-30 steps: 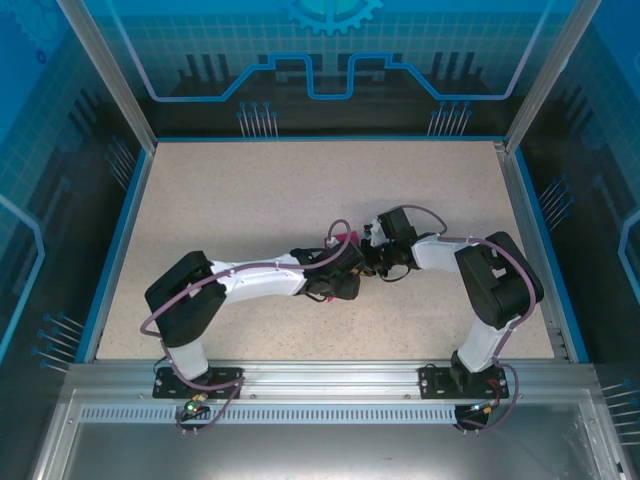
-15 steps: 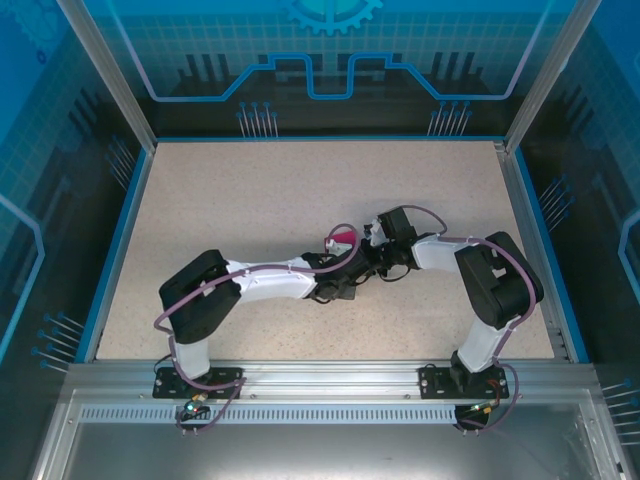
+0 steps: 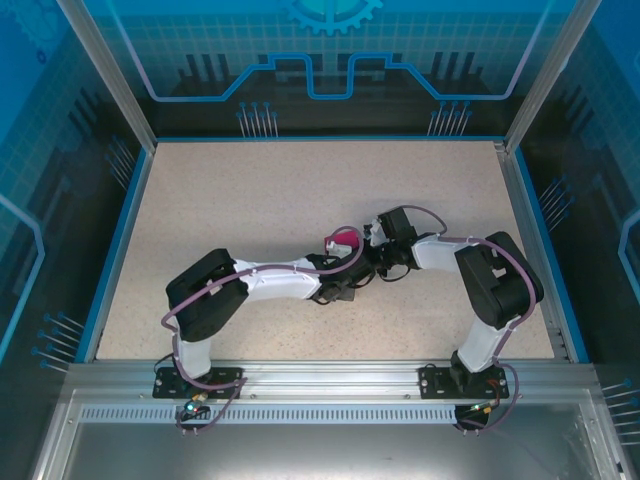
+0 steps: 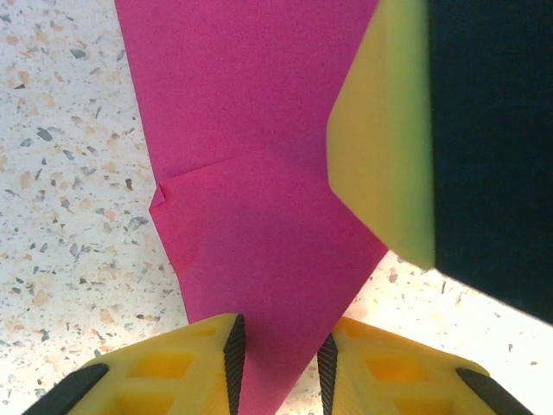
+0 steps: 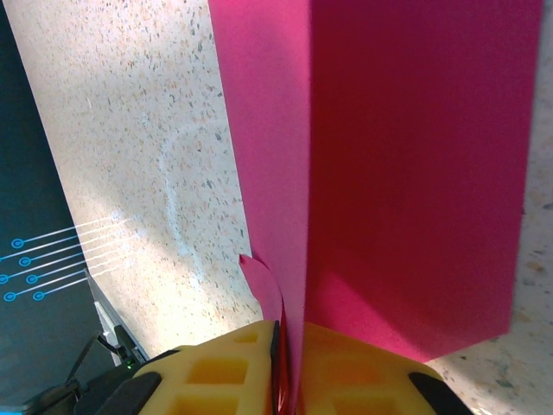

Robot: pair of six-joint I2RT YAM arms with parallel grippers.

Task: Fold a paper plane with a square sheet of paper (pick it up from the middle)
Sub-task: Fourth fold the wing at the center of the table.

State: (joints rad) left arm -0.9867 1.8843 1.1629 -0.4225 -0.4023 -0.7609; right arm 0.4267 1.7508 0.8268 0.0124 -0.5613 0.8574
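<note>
Paper plane (image 3: 343,240): matte magenta sheet, part-folded and tapering to a point, with one diagonal crease and a small nick on its edge (image 4: 259,173). It sits just right of the middle of the speckled table (image 3: 250,190), low over the table top. Right gripper (image 5: 281,346): yellow fingers pressed together, pinching a raised fold of the sheet. Left gripper (image 4: 281,372): fingers narrowly parted with the tip in the gap; whether the pads touch it cannot be told.

No letters, numbers or brand names can be read anywhere. The blue back wall (image 3: 330,60) bears only a gear emblem (image 3: 335,12) and circuit-like lines. The pink paper (image 4: 251,130) is unmarked.
</note>
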